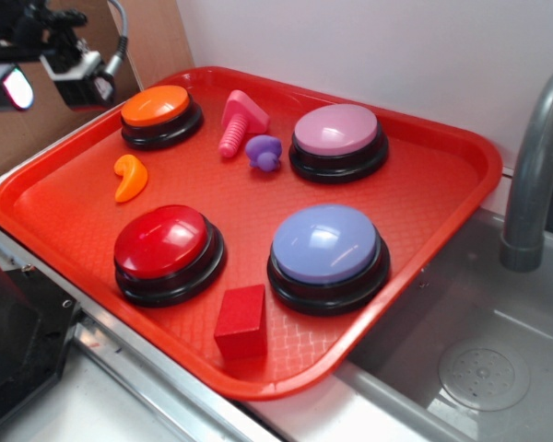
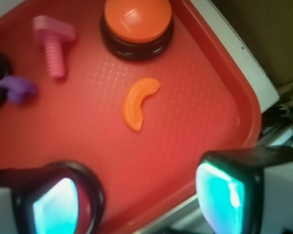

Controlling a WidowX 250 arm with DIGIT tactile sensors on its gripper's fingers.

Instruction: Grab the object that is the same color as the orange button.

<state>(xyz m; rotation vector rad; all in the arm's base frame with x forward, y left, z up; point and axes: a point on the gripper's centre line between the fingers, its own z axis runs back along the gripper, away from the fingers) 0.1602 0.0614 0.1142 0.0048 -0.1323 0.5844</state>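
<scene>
In the upper left of the exterior view, the gripper (image 1: 46, 78) hung above the tray's (image 1: 447, 189) far-left edge, its fingers apart and holding nothing. The orange crescent (image 1: 129, 177) lay at left centre on the tray, just below the orange button (image 1: 157, 106) and above the red button (image 1: 161, 241). A clean grasp would likely call for descending squarely over the crescent, jaws straddling its narrow width, clear of both buttons.

In the wrist view, the crescent (image 2: 139, 102) sat at centre, the orange button (image 2: 136, 19) at top. The two fingertips (image 2: 219, 195), blurred and glowing, were cropped by the bottom edge; the red button lay largely hidden behind the left one.
</scene>
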